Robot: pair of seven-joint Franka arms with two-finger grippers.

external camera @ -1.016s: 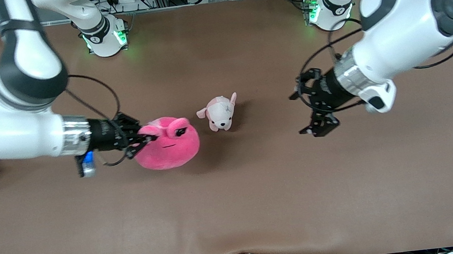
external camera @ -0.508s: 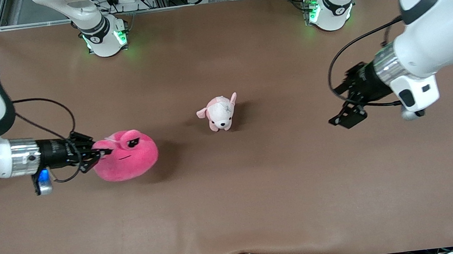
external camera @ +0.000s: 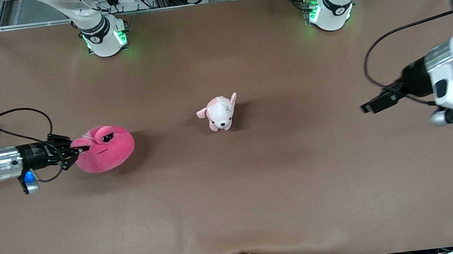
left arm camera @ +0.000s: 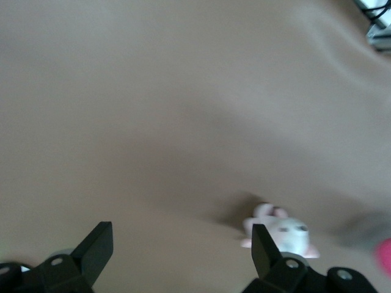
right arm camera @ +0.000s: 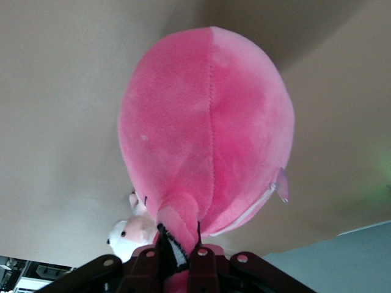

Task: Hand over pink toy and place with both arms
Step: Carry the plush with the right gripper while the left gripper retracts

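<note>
Two arms reach in high from the two ends of the brown worktop [external camera: 235, 210], each with its wrist sloping down toward the surface. At the right arm's end, the right claw [external camera: 79, 150] is clamped tight on a pinch of fabric at the edge of the pink toy [external camera: 104, 149], its black fingers [right arm camera: 177, 259] pressed together around a fold of plush in the right wrist view; the silver wrist runs straight back from the claw to the white elbow that rises along the edge of the front view. The toy hangs off the fingertips toward the worktop's centre, eyes and thin mouth facing up, its shadow falling on the brown surface just beside it. At the left arm's end, the left claw [external camera: 369, 105] hovers over bare worktop, well apart from the toy, its fingers [left arm camera: 91, 250] spread wide with nothing between them. Between the two claws, a small pale pink-and-white dog plush [external camera: 219, 113] stands at mid-worktop, nearer the right claw's load than the left claw.
</note>
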